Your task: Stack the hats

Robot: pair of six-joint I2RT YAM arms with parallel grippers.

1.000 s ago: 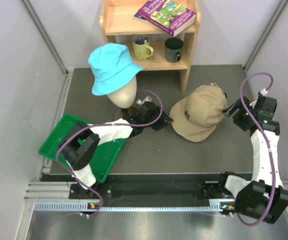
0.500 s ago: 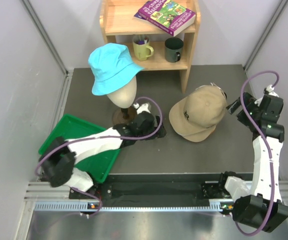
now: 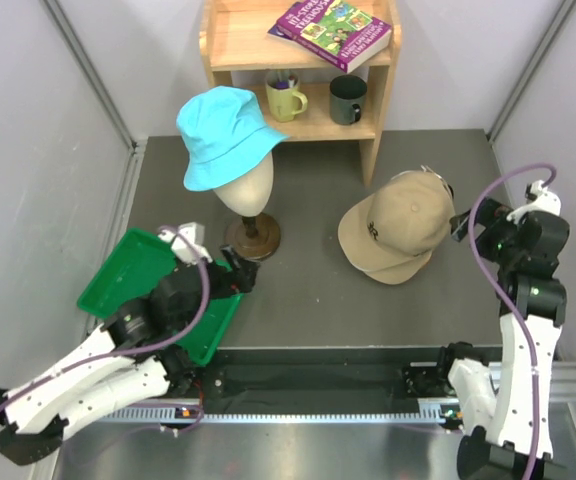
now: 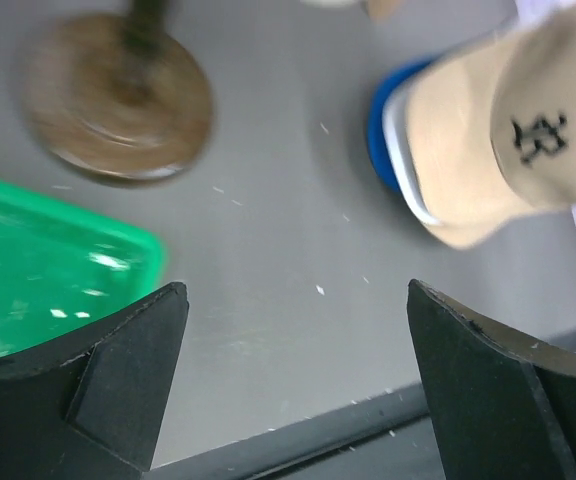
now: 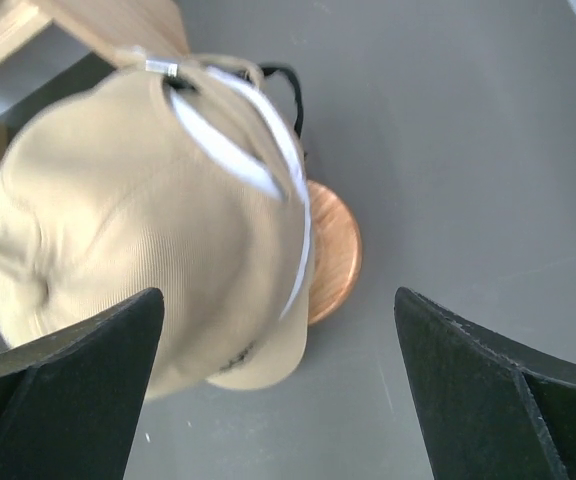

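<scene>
Left hand back; cap brim near-left

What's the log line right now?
left gripper open; right gripper open; tan cap atop blue cap; cyan bucket hat on mannequin head

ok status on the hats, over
Left pincer open, empty. Right pincer open, empty. Tan cap sits over a blue cap; cyan bucket hat on mannequin head. Shelf leg close beside.

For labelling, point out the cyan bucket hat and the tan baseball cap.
cyan fabric bucket hat (image 3: 223,122): top external view, on its crown.
tan fabric baseball cap (image 3: 406,215): top external view, on its crown.
</scene>
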